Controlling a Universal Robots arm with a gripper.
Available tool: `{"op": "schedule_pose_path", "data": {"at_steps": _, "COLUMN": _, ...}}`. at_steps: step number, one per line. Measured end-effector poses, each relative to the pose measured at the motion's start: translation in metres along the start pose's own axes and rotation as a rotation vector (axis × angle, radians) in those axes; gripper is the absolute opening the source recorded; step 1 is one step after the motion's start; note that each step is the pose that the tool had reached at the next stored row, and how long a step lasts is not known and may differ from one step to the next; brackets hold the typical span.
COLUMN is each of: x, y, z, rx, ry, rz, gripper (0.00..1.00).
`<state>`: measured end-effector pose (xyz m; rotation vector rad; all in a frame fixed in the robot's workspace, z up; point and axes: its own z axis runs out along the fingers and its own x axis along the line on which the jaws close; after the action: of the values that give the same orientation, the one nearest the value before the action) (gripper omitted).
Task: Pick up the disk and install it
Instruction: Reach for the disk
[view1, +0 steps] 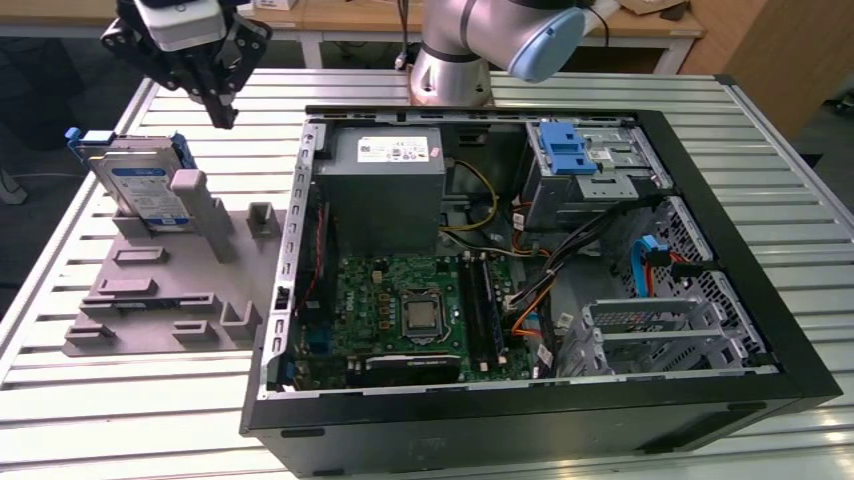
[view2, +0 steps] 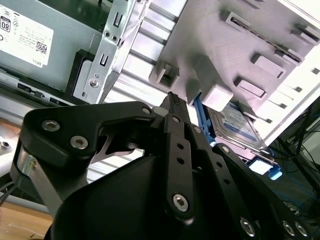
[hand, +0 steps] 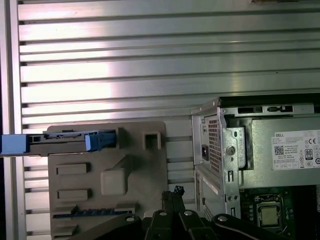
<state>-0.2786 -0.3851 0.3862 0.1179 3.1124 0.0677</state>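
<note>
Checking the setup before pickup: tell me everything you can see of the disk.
The disk is a flat silver drive with a white-and-blue label, framed by a blue plastic carrier. It stands on edge in the grey holder plate, a grey post beside it, at the exterior view's left of the computer case. The gripper hangs higher up, not touching.

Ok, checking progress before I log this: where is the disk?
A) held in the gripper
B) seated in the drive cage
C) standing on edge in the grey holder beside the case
C: the disk stands on edge in the grey holder outside the case, and the gripper hangs above it, apart from it.
</note>
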Motion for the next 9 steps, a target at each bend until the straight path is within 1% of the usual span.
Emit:
{"op": "schedule_pose_path", "data": {"at_steps": 6, "x": 0.0028, "y": 0.0, "z": 0.0001, "rx": 0.0001, "ry": 0.0001, "rz": 0.0, "gripper": 0.11}}
{"op": "schedule_pose_path", "data": {"at_steps": 9, "x": 0.0053, "y": 0.0018, "z": 0.0002, "rx": 0.0001, "ry": 0.0001, "rz": 0.0, "gripper": 0.11}}
